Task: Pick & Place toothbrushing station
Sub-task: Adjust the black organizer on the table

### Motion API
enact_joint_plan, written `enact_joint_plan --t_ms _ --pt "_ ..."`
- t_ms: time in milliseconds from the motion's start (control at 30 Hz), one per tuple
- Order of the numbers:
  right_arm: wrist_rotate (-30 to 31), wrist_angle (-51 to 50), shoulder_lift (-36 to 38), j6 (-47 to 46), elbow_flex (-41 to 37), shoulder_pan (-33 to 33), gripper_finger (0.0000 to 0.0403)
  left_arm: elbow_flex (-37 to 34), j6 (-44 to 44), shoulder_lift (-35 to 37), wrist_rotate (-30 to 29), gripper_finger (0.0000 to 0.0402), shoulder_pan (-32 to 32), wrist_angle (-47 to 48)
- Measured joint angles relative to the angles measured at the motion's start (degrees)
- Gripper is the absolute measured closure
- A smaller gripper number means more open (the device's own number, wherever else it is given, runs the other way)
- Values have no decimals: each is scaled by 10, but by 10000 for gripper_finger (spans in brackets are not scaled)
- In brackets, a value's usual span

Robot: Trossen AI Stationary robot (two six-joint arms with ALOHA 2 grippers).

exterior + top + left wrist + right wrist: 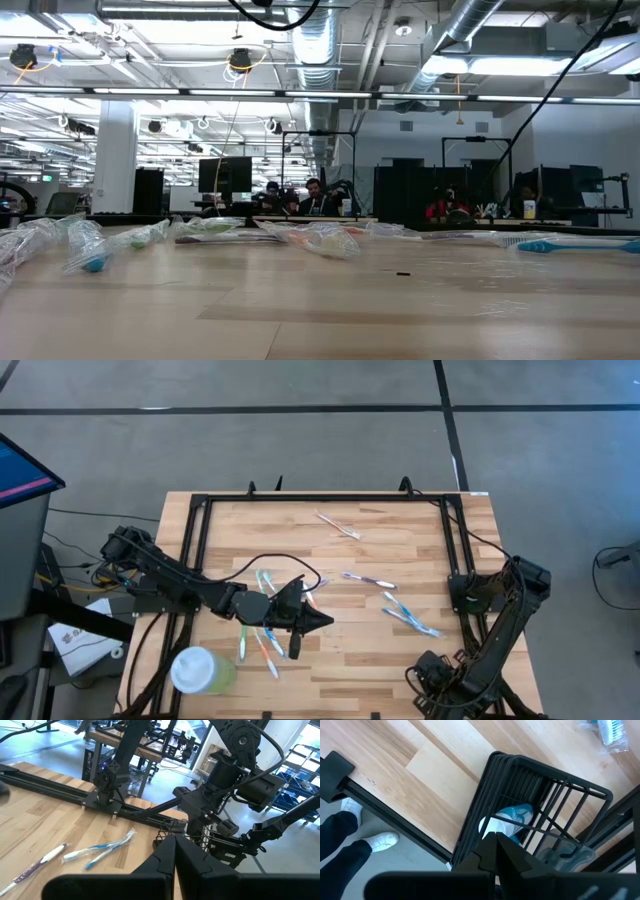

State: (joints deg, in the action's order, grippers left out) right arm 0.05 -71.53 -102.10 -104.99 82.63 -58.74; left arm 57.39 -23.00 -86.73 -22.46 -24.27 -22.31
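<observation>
Both grippers are showing their dark fingers pressed fully together, with nothing caught between them. The right gripper (495, 842) is hanging at the near right corner of the table (400, 560), pointing down directly over the toothbrushing station (520, 775); whether its tips are touching the wires cannot be told. That station is sitting right at the table's edge: a small black rack of thin metal wire, box-shaped, with parallel bars making an open, grid-like top. Something blue and white (512, 820), glossy like plastic, is lying inside it beneath the bars. Beside the table edge, a person's dark trouser leg and white shoe (382, 840) are showing on the grey floor.

The left gripper (175, 851) is reaching over the middle of the table, hovering above a loose cluster of toothbrushes (262, 635) in clear crinkly wrappers, holding none of them. A pale green cup (200, 670) with a round white lid is standing near the front left corner. More wrapped toothbrushes (410, 618) are lying scattered farther across the light, striped wooden planks.
</observation>
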Motion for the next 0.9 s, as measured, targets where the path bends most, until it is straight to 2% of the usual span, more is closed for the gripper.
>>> enact_joint_plan --t_ms 900 --pt "7 -16 3 -26 5 -5 403 0 0 0 -1 401 1 0"
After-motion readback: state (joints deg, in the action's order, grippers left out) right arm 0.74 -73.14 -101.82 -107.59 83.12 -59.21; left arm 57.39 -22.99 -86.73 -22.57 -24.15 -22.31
